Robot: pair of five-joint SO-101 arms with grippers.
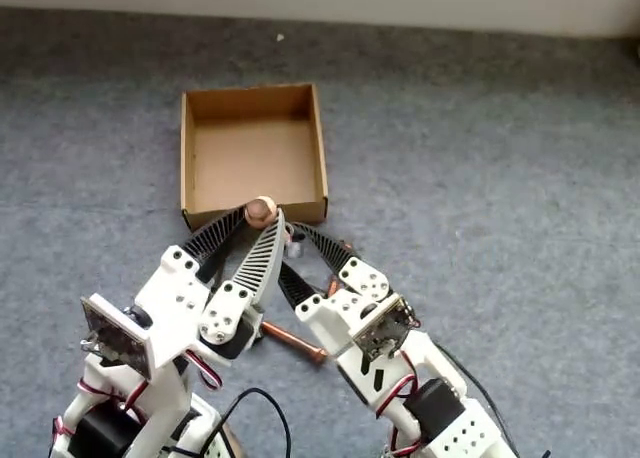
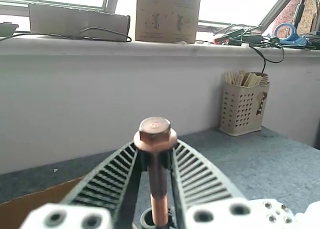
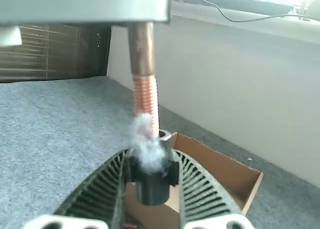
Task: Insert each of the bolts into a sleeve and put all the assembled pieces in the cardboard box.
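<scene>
copper bolt point(image 2: 155, 131) gripped by the left pincer point(image 2: 156, 150) meets the sleeve point(image 3: 150, 189) clamped in the right pincer point(image 3: 150, 161) behind white fluff point(image 3: 145, 139), at the edge of the cardboard box point(image 1: 320, 148).

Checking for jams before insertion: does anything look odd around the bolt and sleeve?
Yes. A tuft of white fluff clings where the bolt meets the black sleeve held in the right claw. It looks like lint and might foul the threads. A second bolt lies on the carpet.

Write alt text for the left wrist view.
The left tool grips a copper bolt upright, hex head up, its lower end at a dark sleeve. Behind: grey carpet, a white wall, a beige holder of wooden sticks.
</scene>
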